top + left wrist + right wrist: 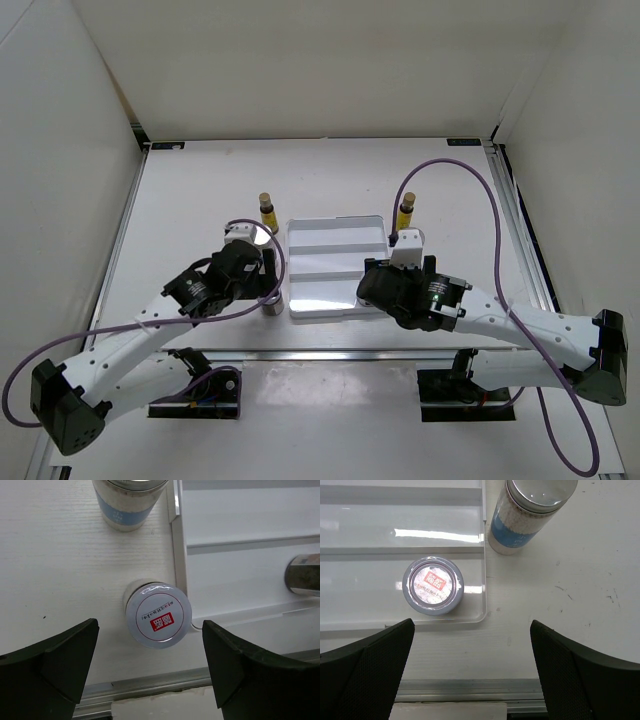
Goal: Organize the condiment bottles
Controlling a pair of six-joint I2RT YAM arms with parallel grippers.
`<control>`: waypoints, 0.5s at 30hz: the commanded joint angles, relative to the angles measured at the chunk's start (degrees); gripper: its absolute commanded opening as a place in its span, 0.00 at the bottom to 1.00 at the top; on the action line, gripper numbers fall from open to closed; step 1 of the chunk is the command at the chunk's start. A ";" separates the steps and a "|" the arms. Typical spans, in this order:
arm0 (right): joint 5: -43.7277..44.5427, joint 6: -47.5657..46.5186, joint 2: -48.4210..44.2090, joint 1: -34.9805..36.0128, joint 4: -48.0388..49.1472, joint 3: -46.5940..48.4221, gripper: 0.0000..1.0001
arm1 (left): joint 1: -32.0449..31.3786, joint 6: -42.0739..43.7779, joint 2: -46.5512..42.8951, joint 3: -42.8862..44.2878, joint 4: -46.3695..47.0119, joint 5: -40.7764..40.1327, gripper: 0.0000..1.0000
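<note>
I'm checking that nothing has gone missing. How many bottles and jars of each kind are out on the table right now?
Slim amber bottles: 2
White bottles with blue labels: 2
Short jars with round lids: 2
Total: 6

Bright even light, glare streak on tray (420,532), soft shadows

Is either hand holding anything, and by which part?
Nothing is held: the left hand and the right hand are both open, fingers clear of the short silver-lidded jars below.
</note>
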 commanded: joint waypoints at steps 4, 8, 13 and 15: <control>1.40 1.17 0.19 0.25 1.21 -0.37 1.00 | -0.28 -1.63 3.05 -0.44 -0.69 -2.37 0.96; 1.40 1.17 0.19 0.25 1.21 -0.37 1.00 | -0.28 -2.16 6.47 -0.44 -0.69 -2.37 0.98; 1.40 1.17 0.19 0.25 1.21 -0.89 1.00 | -0.81 -1.63 9.29 1.22 0.00 -2.37 0.99; 1.40 1.17 0.19 0.25 1.21 -0.89 1.00 | -0.81 -1.63 11.13 1.23 0.98 -2.37 1.00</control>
